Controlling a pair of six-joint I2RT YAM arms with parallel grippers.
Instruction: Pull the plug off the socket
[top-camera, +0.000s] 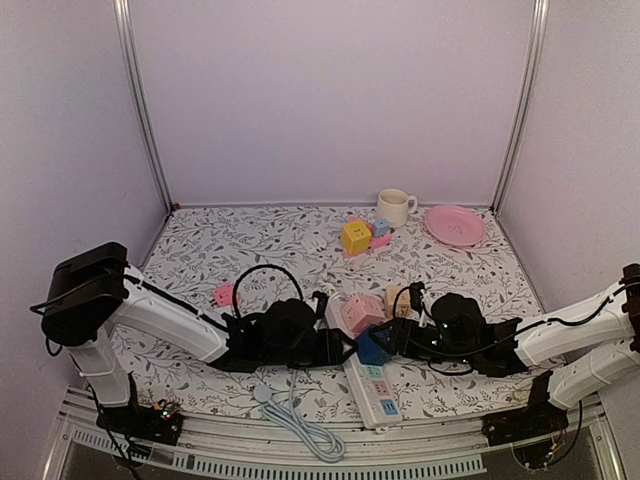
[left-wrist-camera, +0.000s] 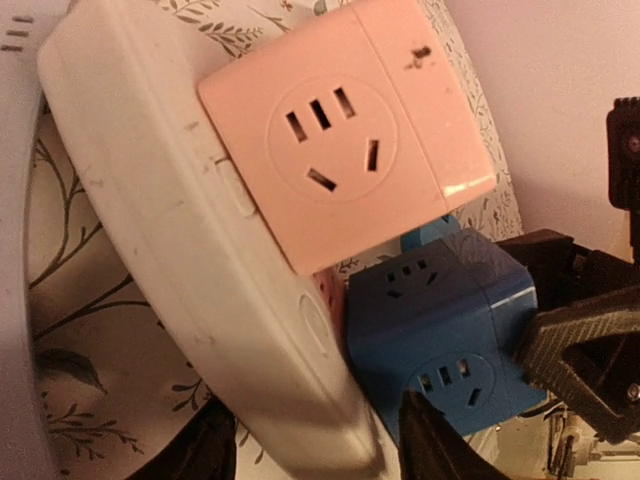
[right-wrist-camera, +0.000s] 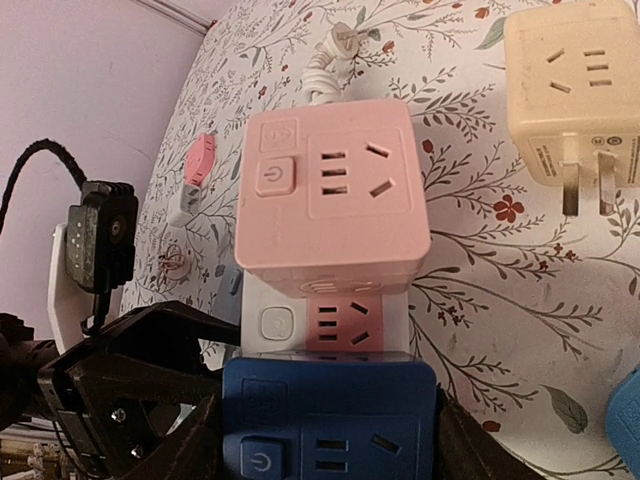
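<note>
Blue plug cube (left-wrist-camera: 440, 330) sits in the white socket strip (left-wrist-camera: 150, 220) beside the pink cube (left-wrist-camera: 340, 130), right hand (right-wrist-camera: 325, 430) clamped on it; left hand (left-wrist-camera: 315, 450) straddles the strip, hold unclear, so a pull may drag the strip along

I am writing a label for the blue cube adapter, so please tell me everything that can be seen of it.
The blue cube adapter looks like smooth plastic, with socket holes on at least two faces and a square power button on one. It sits on the white power strip, beside the pink cube with one strip socket between. The right gripper grips its two sides.
</note>
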